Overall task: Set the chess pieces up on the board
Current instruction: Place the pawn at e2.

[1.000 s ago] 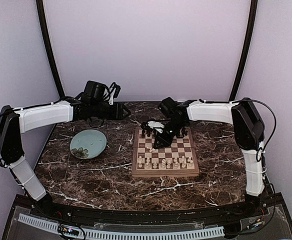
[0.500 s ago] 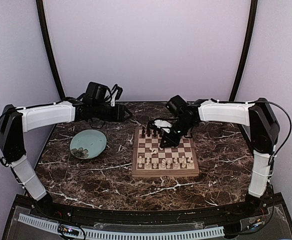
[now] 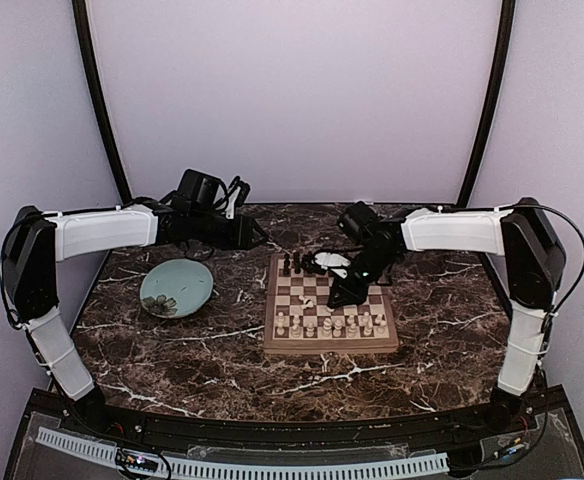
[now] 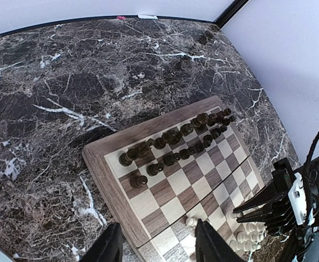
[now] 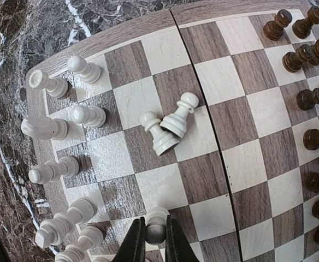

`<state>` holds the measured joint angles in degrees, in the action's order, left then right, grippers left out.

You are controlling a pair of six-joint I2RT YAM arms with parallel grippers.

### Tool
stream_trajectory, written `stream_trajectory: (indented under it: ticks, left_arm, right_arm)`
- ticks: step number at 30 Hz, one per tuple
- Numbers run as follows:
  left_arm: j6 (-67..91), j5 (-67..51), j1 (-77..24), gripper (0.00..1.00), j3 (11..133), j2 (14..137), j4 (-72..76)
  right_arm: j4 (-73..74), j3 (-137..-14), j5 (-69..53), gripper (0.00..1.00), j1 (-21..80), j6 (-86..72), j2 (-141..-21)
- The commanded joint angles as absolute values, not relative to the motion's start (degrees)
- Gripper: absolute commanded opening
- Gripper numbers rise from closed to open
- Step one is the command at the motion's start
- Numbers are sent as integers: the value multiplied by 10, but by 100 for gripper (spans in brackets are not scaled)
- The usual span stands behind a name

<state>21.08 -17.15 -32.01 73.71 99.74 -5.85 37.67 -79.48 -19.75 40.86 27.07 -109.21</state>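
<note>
The board (image 3: 329, 347) lies at mid table. Dark chess pieces (image 3: 302, 266) stand along its far edge and white ones (image 3: 332, 325) along its near edge. Two white pawns (image 5: 160, 134) lie tipped against each other on the middle squares. My right gripper (image 5: 153, 241) is low over the white side, shut on the head of an upright white pawn (image 5: 156, 221). My left gripper (image 4: 158, 245) hangs open and empty above the board's left edge (image 4: 102, 169), its fingers (image 4: 109, 246) wide apart. The dark rows (image 4: 170, 144) show below it.
A round pale-teal plate (image 3: 176, 287) sits on the marble left of the board. In the left wrist view the right gripper (image 4: 264, 210) reaches in beside the white pieces (image 4: 247, 232), and the two tipped white pawns lie near my left fingers.
The right gripper moved from the board's far middle toward the white side, carrying a white pawn. The left arm reached slightly farther right.
</note>
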Motion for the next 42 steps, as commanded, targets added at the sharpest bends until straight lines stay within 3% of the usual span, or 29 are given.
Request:
stream_trajectory:
  ticks: [1,42]
  left_arm:
    - [209,-177,-317,47,749,989,-55]
    - [203,-176,-317,47,753,994,-60]
  right_arm:
    - [374,-780,-206,13,408,283,-1070]
    - [388,-736,-216,13,409,290,-1057]
